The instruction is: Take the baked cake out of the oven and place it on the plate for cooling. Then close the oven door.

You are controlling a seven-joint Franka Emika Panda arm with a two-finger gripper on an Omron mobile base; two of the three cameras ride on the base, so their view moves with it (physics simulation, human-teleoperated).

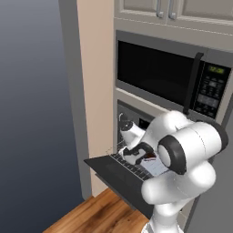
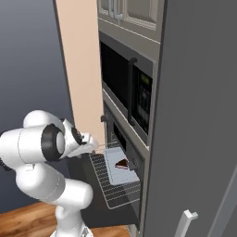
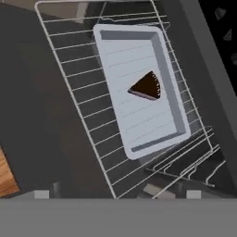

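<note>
Currently the oven door (image 1: 116, 175) is lowered flat, with the wire rack (image 3: 83, 115) drawn out over it. Below the gripper (image 1: 135, 154), whose jaws stand wide and hold nothing, the grey tray (image 3: 139, 120) rests on the rack; the dark cake wedge (image 3: 146, 87) lies at tray centre

The dark brown wedge of cake (image 3: 147, 87) lies in the pale grey rectangular baking tray (image 3: 121, 125), at the middle of the hand view. The tray rests on the silver wire oven rack (image 3: 76, 92), drawn out over the lowered dark-glass oven door (image 1: 105, 170). The black microwave (image 1: 170, 75) sits directly above the grey steel oven (image 2: 121, 134).
</note>
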